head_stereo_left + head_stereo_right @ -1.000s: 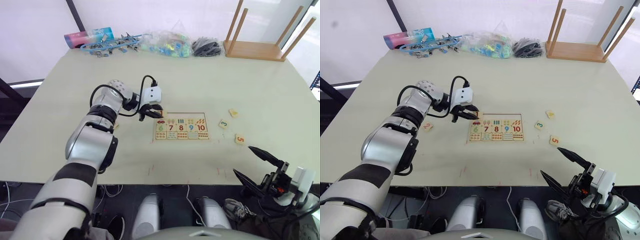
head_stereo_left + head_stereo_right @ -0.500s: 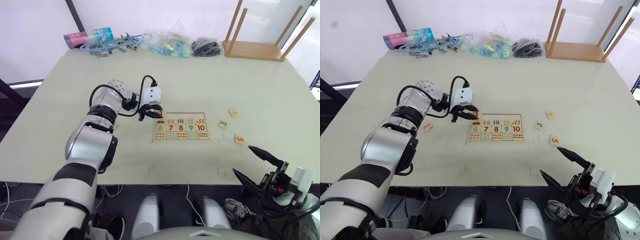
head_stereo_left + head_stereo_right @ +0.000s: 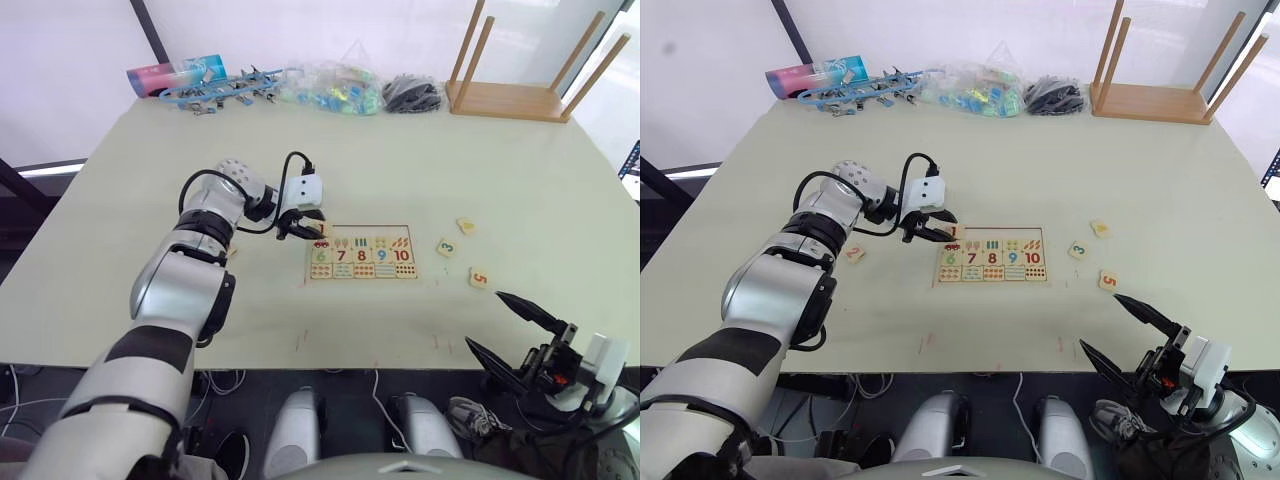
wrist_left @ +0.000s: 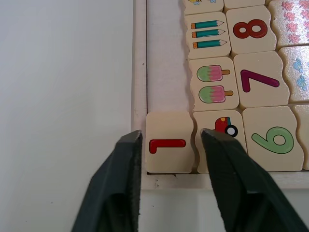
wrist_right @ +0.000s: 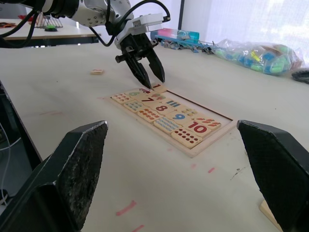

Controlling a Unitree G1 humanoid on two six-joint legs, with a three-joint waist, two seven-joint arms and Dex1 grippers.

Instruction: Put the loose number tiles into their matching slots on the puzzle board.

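Down at the far-left corner of the puzzle board (image 3: 362, 256), the left tool (image 4: 169, 137) stood with its two black fingers (image 4: 126, 159) slightly apart, one on each side of the tile marked 1 (image 4: 168, 148); whether the fingers actually pressed the tile could not be told. That tile sat in the end slot of the empty row (image 4: 166, 53) along the board's far long edge, just beside the little car picture cell (image 4: 219, 140) and the big 6 (image 4: 270, 139); the rest of that row lay bare. The board rested flat on the counter (image 3: 400, 160), with 6 to 10 running across it. Off to the robot's right lay three loose tiles, well apart from the board: the 3 (image 3: 446, 247), the 5 (image 3: 480, 278) and another pale one (image 3: 466, 226) whose digit was too small to read. The 2 (image 3: 853, 254) lay to the left of the board. The right tool (image 3: 510, 325) hung wide open and empty at the counter's near edge.
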